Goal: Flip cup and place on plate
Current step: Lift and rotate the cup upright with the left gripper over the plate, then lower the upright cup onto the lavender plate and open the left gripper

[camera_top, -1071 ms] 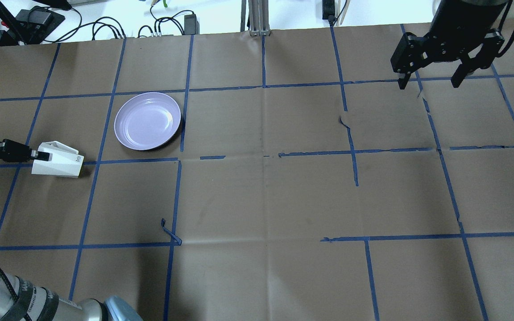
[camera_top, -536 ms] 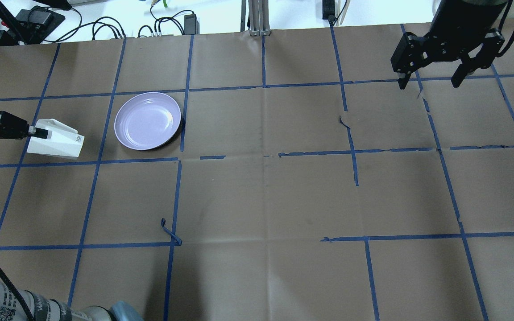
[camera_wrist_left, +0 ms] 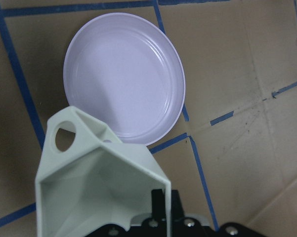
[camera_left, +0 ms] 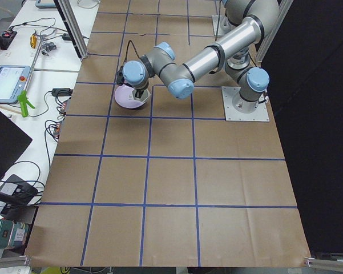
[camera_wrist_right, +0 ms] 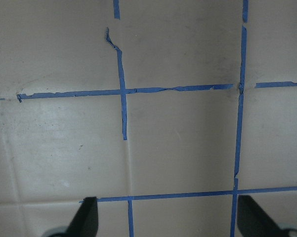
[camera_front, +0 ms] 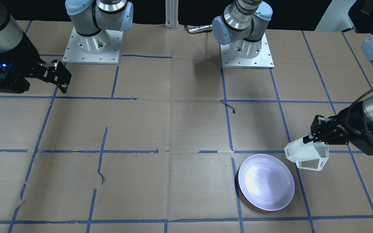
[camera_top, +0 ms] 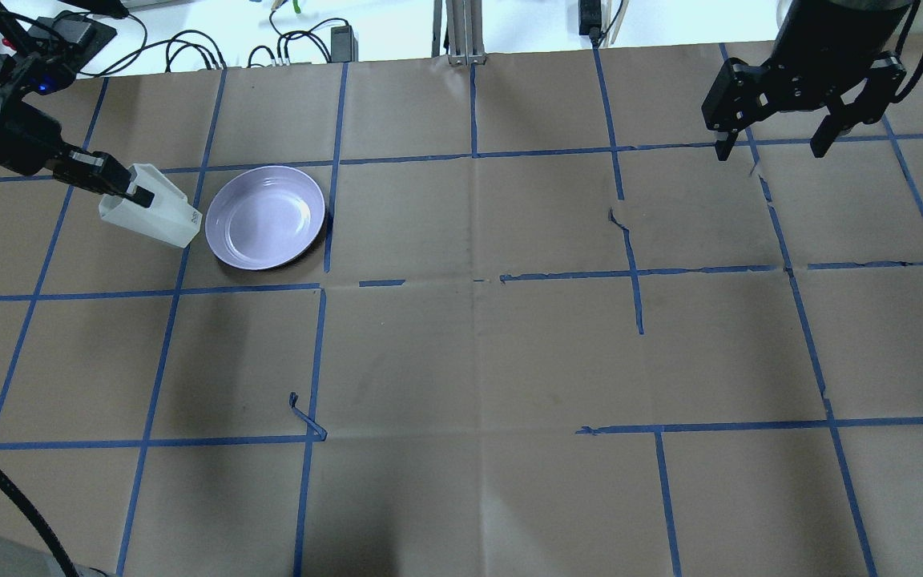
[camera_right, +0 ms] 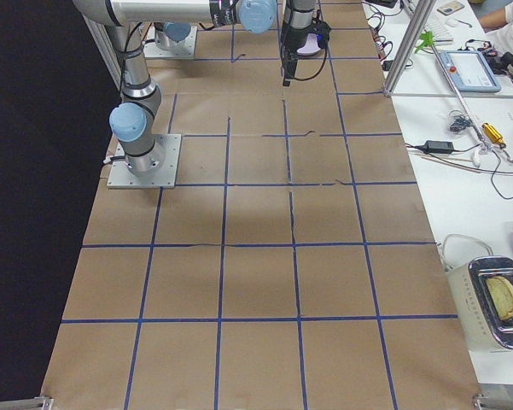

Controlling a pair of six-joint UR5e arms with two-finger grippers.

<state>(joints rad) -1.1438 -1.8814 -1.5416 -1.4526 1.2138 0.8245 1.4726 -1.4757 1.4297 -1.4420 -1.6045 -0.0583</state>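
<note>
Right now the left gripper (camera_top: 135, 192) is clamped on one wall of the white faceted cup (camera_top: 153, 207) at its rim. It holds the cup on a slant, apparently off the paper, with the base pointing at the lavender plate (camera_top: 265, 216) just to its right.

The pinch on a single thin wall is the weak point. As the wrist turns the cup upright, I judge it could swivel or slip between the fingers. If it is let go too early, the base could catch the plate's raised near-left rim and topple.

Only brown paper and blue tape lines (camera_top: 203, 164) show between cup and plate. The right gripper (camera_top: 774, 148) hangs well apart at the far right with its fingers spread and nothing in them. Cables (camera_top: 189, 48) lie beyond the far edge.
</note>
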